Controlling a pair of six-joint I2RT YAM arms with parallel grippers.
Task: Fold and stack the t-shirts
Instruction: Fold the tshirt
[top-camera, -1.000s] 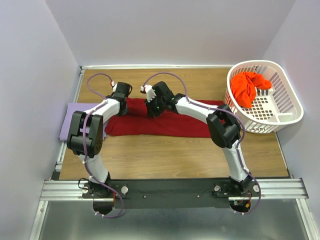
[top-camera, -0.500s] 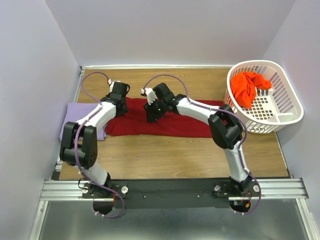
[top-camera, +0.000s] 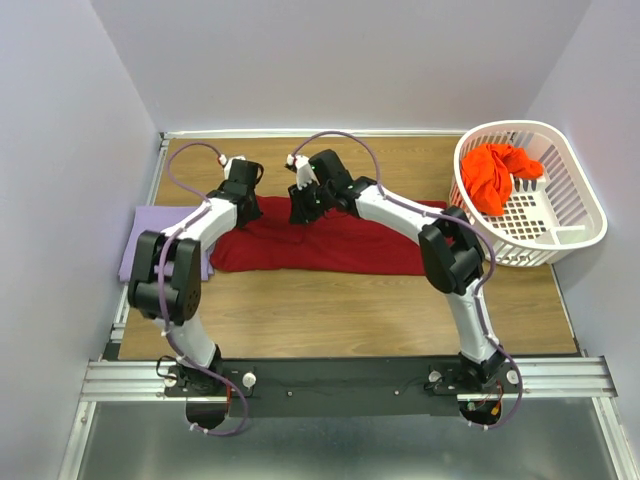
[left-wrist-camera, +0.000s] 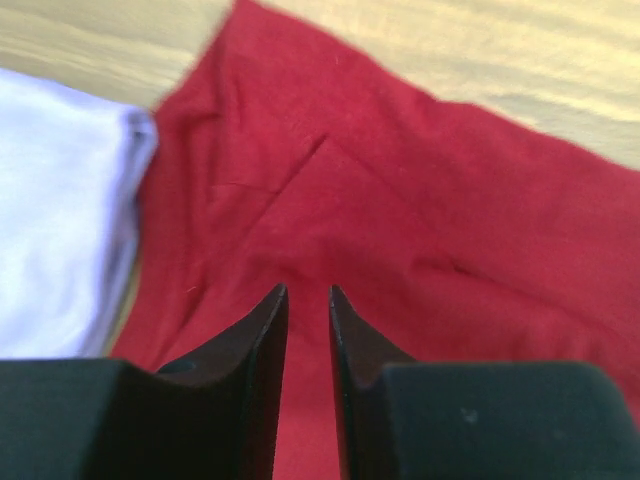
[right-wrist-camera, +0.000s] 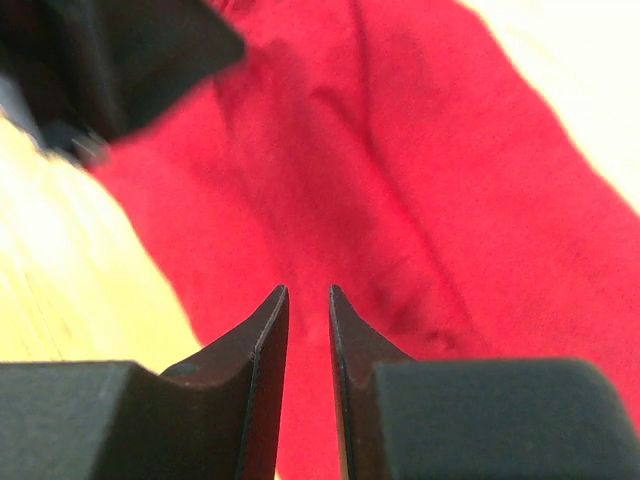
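Red shirt (top-camera: 330, 245) lies as a long band across mid table, both claws over its far edge. L claw (left-wrist-camera: 305, 290) is near its left end, R claw (right-wrist-camera: 305, 290) just right of that; each has jaws a narrow slit apart, nothing between. Lavender shirt (left-wrist-camera: 60, 200) abuts the red's left end; orange shirt (top-camera: 495, 175) is in basket (top-camera: 570, 235).

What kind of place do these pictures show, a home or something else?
Probably a robotics lab test cell, not a home: a wooden table closed in by plain walls, two robot arms bolted to a metal rail, and a laundry basket holding an orange t-shirt.
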